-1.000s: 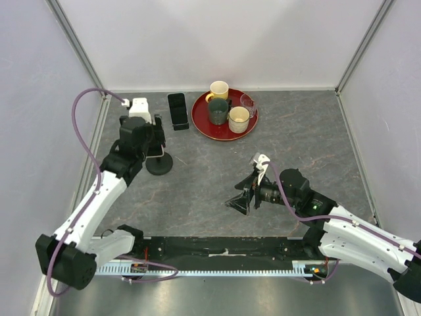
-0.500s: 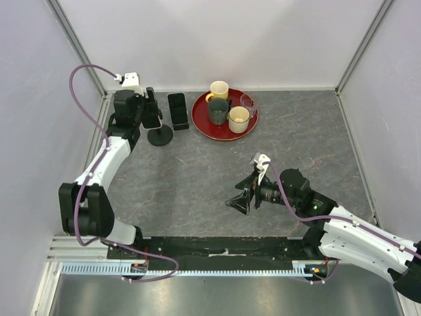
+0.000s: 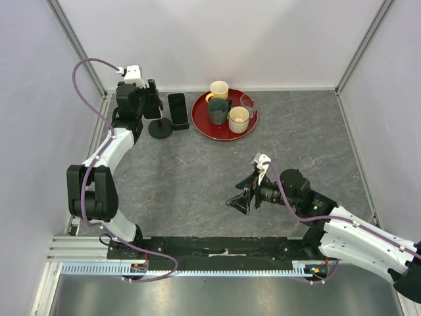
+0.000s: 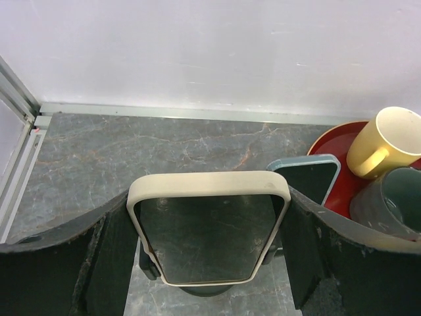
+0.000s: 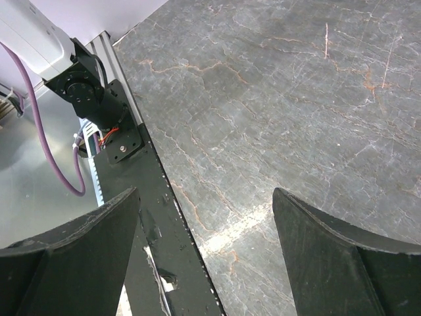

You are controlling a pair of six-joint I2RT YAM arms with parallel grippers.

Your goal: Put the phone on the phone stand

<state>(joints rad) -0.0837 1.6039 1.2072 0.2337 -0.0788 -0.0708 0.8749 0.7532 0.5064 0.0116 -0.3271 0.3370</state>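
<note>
Right gripper (image 3: 241, 201): nearest to us, hanging low over the table (image 3: 197, 171) towards the front edge. Its jaws stand wide apart and the wrist view shows only stone-patterned surface and the table's black front edge between them. We count it as idle.

Left gripper (image 3: 152, 106): stretched out to the far-left corner. Its two fingers (image 4: 105, 250) flank the phone on either side and appear to meet the case at both upper corners. We read this as a hold on the phone, not yet let go.

The phone (image 4: 207, 230): upright between those fingers, with a dark glossy screen and a pale cream rim. It sits directly over the stand.

The phone stand (image 3: 160, 130): its round black base lies on the table under the left gripper. From the wrist we see the base below the phone's bottom edge. Small black tabs show at the phone's lower sides, and we take them for the holder.

Done so far: the phone is at the stand and seems lodged in the holder. We cannot tell whether it is fully seated, as its lower edge hides the contact.

Left to do: in our judgement, open the fingers and draw the arm back without tipping the phone.

Beside the stand: a second dark slab (image 3: 177, 110) with a blue-grey rim stands leaning back, just to the right.

Farther right: a red tray (image 3: 199, 122) holds the yellow mug (image 3: 219, 89) and other cups, close to the back wall.
</note>
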